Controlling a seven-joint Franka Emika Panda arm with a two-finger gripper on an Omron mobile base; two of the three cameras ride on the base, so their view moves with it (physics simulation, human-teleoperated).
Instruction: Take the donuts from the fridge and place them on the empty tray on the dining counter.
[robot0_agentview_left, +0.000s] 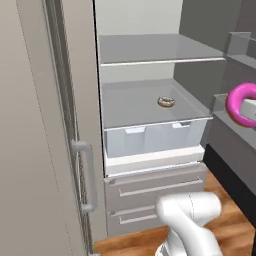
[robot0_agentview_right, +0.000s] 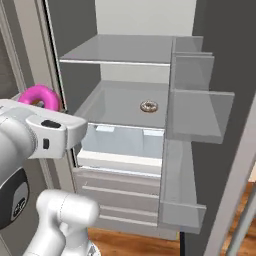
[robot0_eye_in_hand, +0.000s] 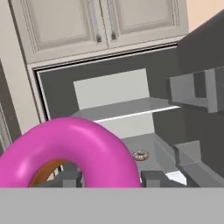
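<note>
The fridge (robot0_agentview_left: 140, 107) stands open in front of me. My gripper (robot0_eye_in_hand: 111, 178) is shut on the pink-iced donut (robot0_eye_in_hand: 78, 148), held out in front of the shelves. That same pink donut (robot0_agentview_left: 239, 102) shows at the right edge of the left base view and, as the pink donut (robot0_agentview_right: 41, 97), above my hand in the right base view. The brown donut (robot0_agentview_left: 166, 102) with pale icing lies flat on the middle grey shelf, also seen as the brown donut (robot0_agentview_right: 148, 106) and the small brown donut (robot0_eye_in_hand: 140, 154) beyond my fingers. The empty tray and the dining counter are out of view.
The open fridge door's shelves (robot0_agentview_right: 200, 107) jut out on the right. A pale drawer (robot0_agentview_left: 150, 137) sits under the donut shelf, with grey drawers (robot0_agentview_left: 155, 187) below. A long bar handle (robot0_agentview_left: 85, 175) runs down the tall panel at left. Wooden floor (robot0_agentview_left: 230, 225) lies beneath.
</note>
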